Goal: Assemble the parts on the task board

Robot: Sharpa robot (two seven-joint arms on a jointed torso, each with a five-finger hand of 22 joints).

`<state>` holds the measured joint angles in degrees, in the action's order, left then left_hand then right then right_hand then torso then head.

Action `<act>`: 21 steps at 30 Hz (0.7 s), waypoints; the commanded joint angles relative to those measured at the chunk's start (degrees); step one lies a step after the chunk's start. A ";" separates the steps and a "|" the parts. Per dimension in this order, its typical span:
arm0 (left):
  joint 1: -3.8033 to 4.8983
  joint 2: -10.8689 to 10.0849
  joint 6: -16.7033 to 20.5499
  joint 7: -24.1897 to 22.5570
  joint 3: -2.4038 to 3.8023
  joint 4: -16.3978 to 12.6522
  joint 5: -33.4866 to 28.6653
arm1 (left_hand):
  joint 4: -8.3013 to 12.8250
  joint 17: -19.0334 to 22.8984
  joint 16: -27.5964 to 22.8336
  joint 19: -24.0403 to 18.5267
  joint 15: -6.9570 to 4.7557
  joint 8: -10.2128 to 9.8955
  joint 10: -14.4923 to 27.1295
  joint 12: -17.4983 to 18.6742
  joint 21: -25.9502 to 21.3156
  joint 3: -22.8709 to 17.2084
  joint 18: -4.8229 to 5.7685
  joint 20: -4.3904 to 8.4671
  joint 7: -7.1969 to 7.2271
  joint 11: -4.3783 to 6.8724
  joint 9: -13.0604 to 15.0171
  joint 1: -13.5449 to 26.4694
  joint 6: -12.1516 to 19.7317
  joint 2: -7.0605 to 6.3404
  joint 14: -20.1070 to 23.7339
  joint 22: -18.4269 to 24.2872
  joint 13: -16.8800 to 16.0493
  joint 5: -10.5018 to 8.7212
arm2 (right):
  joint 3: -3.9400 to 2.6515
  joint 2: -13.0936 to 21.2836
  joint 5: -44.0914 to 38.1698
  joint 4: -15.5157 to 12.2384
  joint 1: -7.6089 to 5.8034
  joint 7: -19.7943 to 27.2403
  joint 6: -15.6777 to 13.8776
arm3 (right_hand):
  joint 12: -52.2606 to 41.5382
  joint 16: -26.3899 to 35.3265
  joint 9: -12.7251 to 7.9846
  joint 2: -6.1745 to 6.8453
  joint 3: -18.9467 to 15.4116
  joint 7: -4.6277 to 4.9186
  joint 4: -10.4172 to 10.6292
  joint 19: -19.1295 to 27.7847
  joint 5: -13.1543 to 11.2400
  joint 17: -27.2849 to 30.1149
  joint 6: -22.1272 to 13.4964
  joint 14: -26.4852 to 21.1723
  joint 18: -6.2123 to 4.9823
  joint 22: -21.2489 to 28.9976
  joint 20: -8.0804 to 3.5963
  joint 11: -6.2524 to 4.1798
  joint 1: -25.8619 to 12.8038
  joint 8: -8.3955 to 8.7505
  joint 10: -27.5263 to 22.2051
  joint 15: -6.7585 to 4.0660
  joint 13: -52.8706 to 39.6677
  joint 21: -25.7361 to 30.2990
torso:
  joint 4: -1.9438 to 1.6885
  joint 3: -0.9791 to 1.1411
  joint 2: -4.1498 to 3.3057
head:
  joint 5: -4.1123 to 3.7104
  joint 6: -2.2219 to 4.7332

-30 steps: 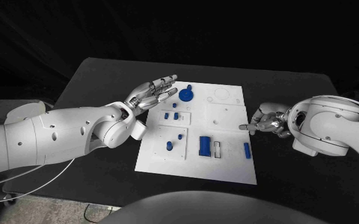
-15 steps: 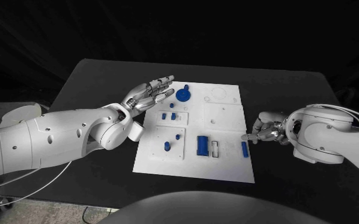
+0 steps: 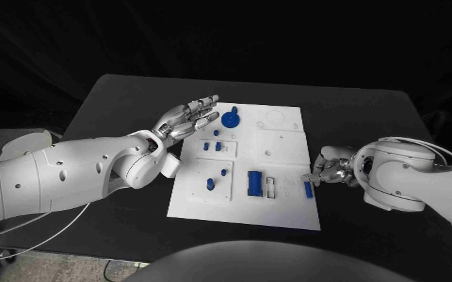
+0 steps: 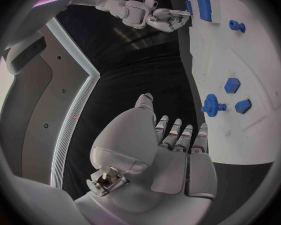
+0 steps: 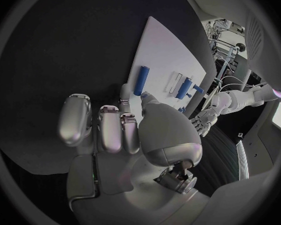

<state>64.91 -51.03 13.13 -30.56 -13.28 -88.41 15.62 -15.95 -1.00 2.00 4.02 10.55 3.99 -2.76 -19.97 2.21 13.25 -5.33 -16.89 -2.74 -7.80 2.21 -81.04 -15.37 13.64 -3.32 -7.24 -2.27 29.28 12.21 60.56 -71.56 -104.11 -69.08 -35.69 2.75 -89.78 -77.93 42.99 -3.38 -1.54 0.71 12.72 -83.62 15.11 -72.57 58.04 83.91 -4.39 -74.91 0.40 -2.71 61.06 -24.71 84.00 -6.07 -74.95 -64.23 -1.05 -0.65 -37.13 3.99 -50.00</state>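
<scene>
The white task board [image 3: 283,145] lies mid-table. On it are a blue gear [image 3: 232,120], two small blue pieces [image 3: 212,145], two blue pegs [image 3: 217,178], a blue block [image 3: 254,183] and a blue bar [image 3: 308,189] by its right edge. My left hand [image 3: 193,115] hovers flat with fingers spread over the board's far left corner, holding nothing. My right hand [image 3: 330,168] is at the right edge, thumb and one finger reaching to the bar's far end. In the right wrist view the bar [image 5: 140,80] lies flat just beyond the fingertips [image 5: 125,91], not lifted.
A narrow empty slot [image 3: 272,187] lies beside the blue block. Round recesses [image 3: 275,120] mark the board's far right part. The left wrist view has the gear [image 4: 212,105] just past my left hand [image 4: 172,150]. Black table [image 3: 367,112] surrounds the board.
My right hand has moved nearer along the board's right edge and in towards the blue bar. The left hand has stayed as it was.
</scene>
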 commanded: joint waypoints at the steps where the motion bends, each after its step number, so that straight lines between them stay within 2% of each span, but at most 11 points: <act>1: -0.09 0.11 -1.26 -0.63 0.01 0.02 0.02 | -0.05 -0.05 0.24 0.55 0.00 0.38 -0.33 -0.22 0.38 -0.38 0.96 0.03 -0.02 -0.27 0.06 -0.53 -0.23 -0.13 -0.58 -0.05 -0.10 0.32 | 0.01 -0.19 -0.56 -0.05 0.19 -0.23 -0.76 | -0.22 -0.29 -0.12 -0.10 0.03 0.03 -0.37 -0.02 0.52 -0.12 0.65 3.19 -0.30 -8.91 -0.42 -0.33 0.81 0.32 6.00 -0.49 -15.05 -0.25 | 0.00 -0.01 0.00 | -0.01 0.00; 5: -0.20 0.14 -1.34 -0.63 0.01 0.08 0.02 | -0.04 -0.06 0.25 0.57 0.00 0.40 -0.37 -0.30 0.38 -0.42 0.96 0.03 -0.03 -0.35 0.05 -0.60 -0.23 -0.13 -0.60 -0.06 -0.11 0.40 | 0.01 -0.48 -0.53 0.10 0.44 -0.27 -0.67 | -0.22 -0.30 -0.16 -0.09 0.08 -0.07 -0.62 -0.04 1.00 -0.12 1.07 3.20 -0.29 -8.92 -0.45 -0.41 1.17 0.33 6.00 -0.53 -15.05 -0.27 | -0.01 0.00 0.02 | -0.09 0.00; 9: -0.38 0.15 -1.43 -0.60 0.01 0.13 0.02 | -0.04 -0.06 0.27 0.56 0.00 0.40 -0.38 -0.30 0.38 -0.43 0.97 0.03 -0.04 -0.39 0.05 -0.63 -0.21 -0.13 -0.63 -0.04 -0.11 0.43 | 0.01 -0.82 -0.52 0.22 0.86 -0.30 -0.63 | -0.22 -0.21 -0.48 -0.12 0.81 -0.10 -1.64 0.00 1.02 0.03 0.66 3.16 -0.32 -8.88 -0.50 -0.48 2.65 1.01 6.00 -0.55 -15.05 -0.13 | 0.01 0.00 0.00 | 0.01 0.00; 17: -0.61 0.22 -1.62 -0.51 0.01 0.19 0.02 | -0.03 -0.07 0.28 0.57 0.01 0.41 -0.41 -0.36 0.38 -0.46 0.98 0.03 -0.05 -0.44 0.05 -0.68 -0.20 -0.13 -0.64 -0.04 -0.11 0.49 | 0.01 -1.56 -0.52 0.52 1.37 -0.37 -0.43 | -0.22 -0.05 -1.22 0.49 2.34 0.19 -2.80 0.09 5.01 0.25 -0.28 3.10 -0.34 -8.80 -0.37 -0.30 3.91 2.51 6.00 -0.33 -15.05 0.17 | 0.03 0.01 0.00 | -0.01 0.00; 19: -0.64 0.24 -1.65 -0.47 0.01 0.20 0.02 | -0.03 -0.07 0.28 0.57 0.01 0.41 -0.41 -0.36 0.38 -0.46 0.98 0.03 -0.05 -0.44 0.05 -0.68 -0.20 -0.13 -0.64 -0.04 -0.11 0.49 | 0.01 -1.79 -0.52 0.60 1.45 -0.39 -0.34 | -0.22 0.05 -1.51 0.74 3.08 0.28 -3.35 0.13 7.60 0.40 -0.71 3.06 -0.37 -8.77 -0.34 -0.23 4.53 3.06 6.00 -0.30 -15.05 0.32 | 0.04 0.01 -0.01 | -0.02 0.00; 21: -0.67 0.25 -1.69 -0.44 0.01 0.21 0.02 | -0.02 -0.07 0.30 0.57 0.03 0.42 -0.42 -0.37 0.38 -0.49 0.98 0.03 -0.07 -0.49 0.04 -0.73 -0.20 -0.12 -0.67 -0.03 -0.11 0.54 | 0.01 -2.02 -0.52 0.69 1.52 -0.44 -0.12 | -0.22 0.14 -1.96 1.15 4.06 0.45 -3.93 0.20 11.47 0.51 -1.26 3.03 -0.40 -8.72 -0.29 -0.10 5.11 3.79 6.00 -0.22 -15.05 0.51 | 0.02 0.00 0.02 | 0.04 0.00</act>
<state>64.32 -50.90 12.68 -30.56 -13.30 -88.17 15.62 -16.04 -0.99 2.00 4.06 10.62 4.19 -2.96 -19.97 2.21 13.16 -5.34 -16.86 -2.74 -8.01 2.20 -81.26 -15.36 13.41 -3.67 -7.24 -2.32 29.60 11.96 58.76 -71.62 -103.68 -67.96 -35.68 2.19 -89.78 -77.93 42.15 -2.31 2.15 1.53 8.91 -83.62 25.76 -72.10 57.42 84.12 -4.39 -74.93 0.40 -2.71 65.57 -22.38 84.00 -6.27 -74.94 -63.88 -1.03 -0.64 -37.12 3.99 -50.00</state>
